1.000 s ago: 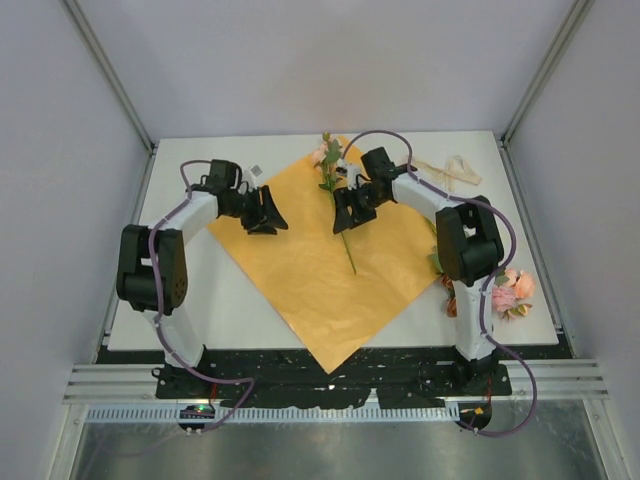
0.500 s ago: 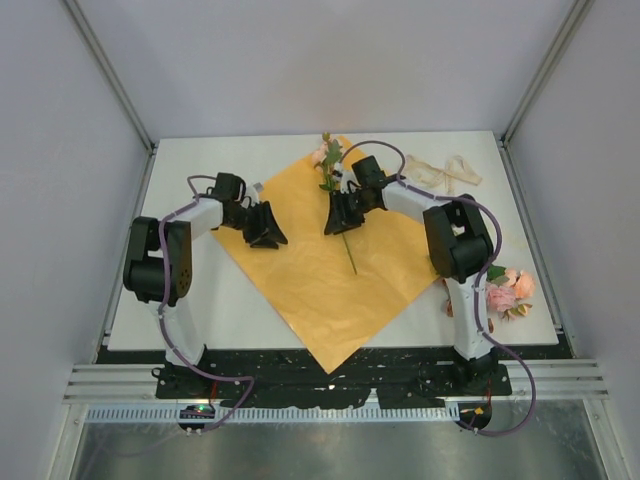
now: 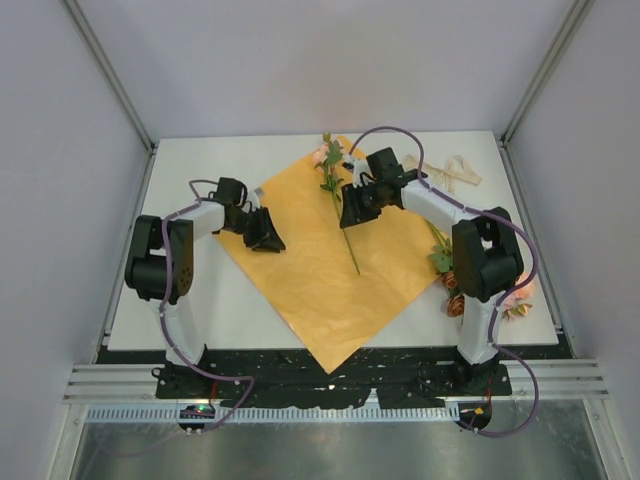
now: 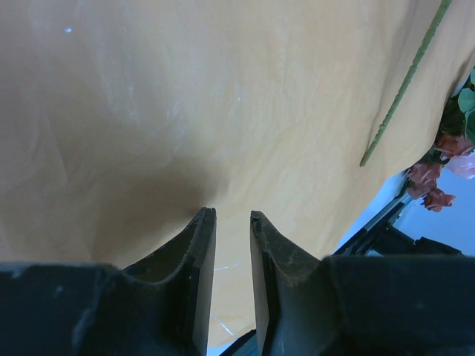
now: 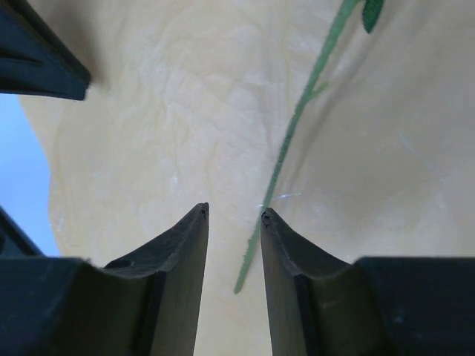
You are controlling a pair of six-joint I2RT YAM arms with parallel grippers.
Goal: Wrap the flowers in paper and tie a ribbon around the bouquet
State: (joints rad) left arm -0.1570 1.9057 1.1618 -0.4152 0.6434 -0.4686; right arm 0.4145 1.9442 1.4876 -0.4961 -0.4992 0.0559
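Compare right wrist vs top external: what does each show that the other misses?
Right wrist only: the right gripper's jaws slightly apart, the flower stem's cut end showing between them. Top external only: the ribbon off the paper, far right; loose blooms by the right arm's base; the left gripper. Both: the orange paper, the stem on it.

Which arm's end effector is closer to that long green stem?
Right. The right end effector hovers over the stem; the left end effector sits apart to its left, over the orange paper.
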